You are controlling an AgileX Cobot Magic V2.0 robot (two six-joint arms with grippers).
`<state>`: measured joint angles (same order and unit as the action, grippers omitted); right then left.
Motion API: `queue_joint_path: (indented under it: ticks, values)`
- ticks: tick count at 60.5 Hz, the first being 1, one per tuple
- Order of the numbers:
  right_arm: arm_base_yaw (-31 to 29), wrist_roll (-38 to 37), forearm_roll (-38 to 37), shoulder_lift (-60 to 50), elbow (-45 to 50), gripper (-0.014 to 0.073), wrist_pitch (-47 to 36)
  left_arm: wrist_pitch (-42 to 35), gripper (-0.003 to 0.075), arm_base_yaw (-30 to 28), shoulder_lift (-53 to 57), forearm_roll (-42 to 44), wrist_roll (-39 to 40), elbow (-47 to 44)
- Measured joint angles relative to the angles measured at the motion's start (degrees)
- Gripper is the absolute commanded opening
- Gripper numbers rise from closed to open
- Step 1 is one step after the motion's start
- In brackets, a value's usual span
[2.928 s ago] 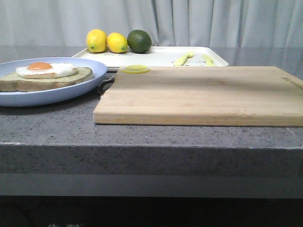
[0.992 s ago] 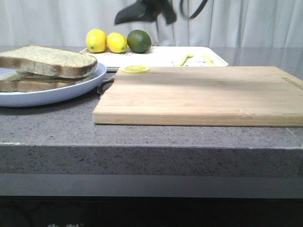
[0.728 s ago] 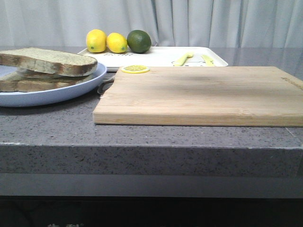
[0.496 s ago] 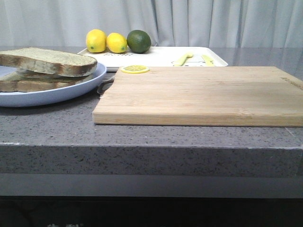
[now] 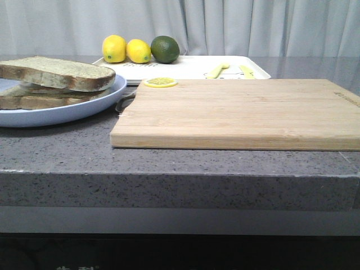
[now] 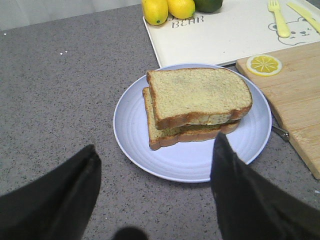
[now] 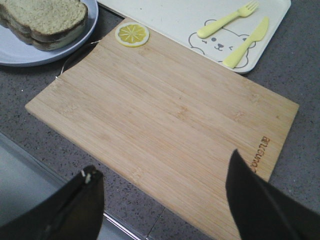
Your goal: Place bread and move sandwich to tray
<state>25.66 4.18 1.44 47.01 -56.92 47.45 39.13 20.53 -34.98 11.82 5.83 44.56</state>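
The bread point(image 5: 56, 72) lies as the top slice on the sandwich's lower slice point(image 5: 34, 101) on the pale-blue plate point(image 5: 73, 109) at the left. The egg is hidden under it. The stack also shows in the left wrist view point(image 6: 197, 95) and in the right wrist view point(image 7: 42, 17). The white tray point(image 5: 191, 67) lies behind the plate. My left gripper point(image 6: 154, 141) is open and empty, above the counter just beside the plate point(image 6: 135, 125). My right gripper point(image 7: 163, 161) is open and empty, above the cutting board's near edge. Neither gripper shows in the front view.
A wooden cutting board point(image 5: 236, 112) lies right of the plate, with a lemon slice point(image 5: 160, 82) on its far left corner. On the tray are two lemons point(image 5: 115, 48), a lime point(image 5: 165, 49) and a yellow fork point(image 7: 227, 19) and knife point(image 7: 246, 42).
The egg lay bare 2.9 s ago; the bread slice now covers it. A dark arm above the tray left the front view about 1 s ago. Nothing has moved since.
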Motion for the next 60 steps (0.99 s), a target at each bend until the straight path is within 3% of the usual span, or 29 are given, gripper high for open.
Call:
queue_joint_path:
  ticks: [17,38,60]
  values:
    - [0.0,-0.1,0.0,-10.1,10.0,0.0530,-5.8,0.0,0.0462,0.0,0.0,0.0,0.0,0.0]
    - [0.0,-0.1,0.0,-11.3,11.2,0.0530,-4.5,1.0,0.0462,0.0,0.0,-0.4,0.0,0.0]
    - [0.0,-0.1,0.0,-11.3,11.2,0.0530,-4.4,16.6,0.0462,-0.8,-4.2,5.1,0.0,4.7]
